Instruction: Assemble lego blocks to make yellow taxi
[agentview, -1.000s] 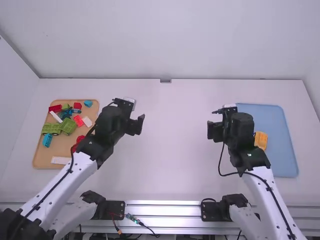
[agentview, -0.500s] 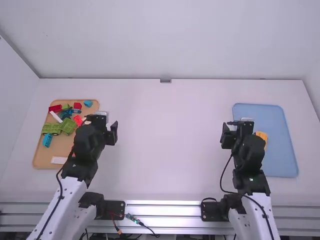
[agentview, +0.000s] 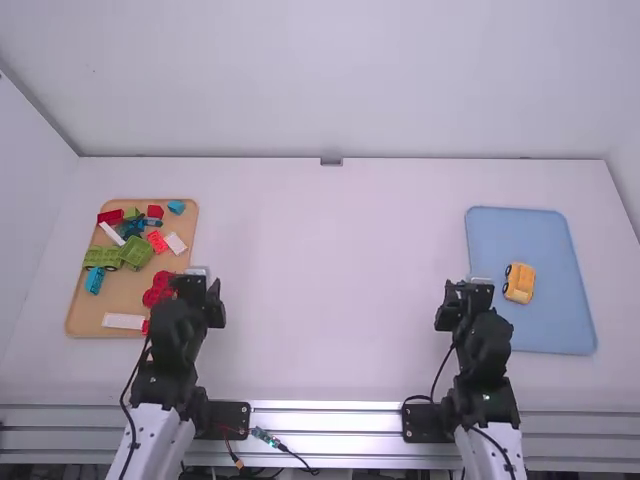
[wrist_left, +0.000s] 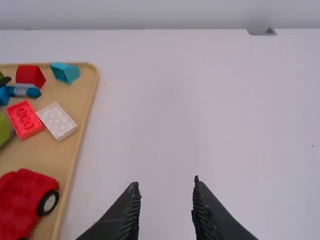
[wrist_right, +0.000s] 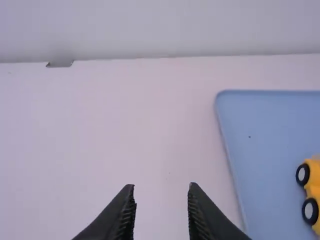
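White tabletop (agentview: 330, 290) runs beneath both sets of jaws and well past them. Blue tray (agentview: 561, 260), to the right of the right jaws and reaching farther ahead. Tan tray (agentview: 85, 312), left of the left jaws, also stretching out ahead of them.

The left gripper (agentview: 200, 287) and the right gripper (agentview: 466, 296) are each over the table, well apart, both pairs of jaws spread with a clear gap between their tips.

On the tan tray, well to the left of the left jaws, sits a green toy vehicle (agentview: 102, 257), with a green block (agentview: 137, 252) right beside it. The yellow toy car (agentview: 519, 283), body and wheels joined, is on the blue tray, to the right of the right jaws; two black wheels show along its side nearer them. A red toy car (agentview: 158, 290) is just left of the left jaws, on the tan tray. Ahead and to the left of those jaws are a white studded brick (wrist_left: 57, 121) and a coral studded brick (wrist_left: 25, 119), near each other, then farther ahead a small turquoise wedge block (wrist_left: 65, 72).
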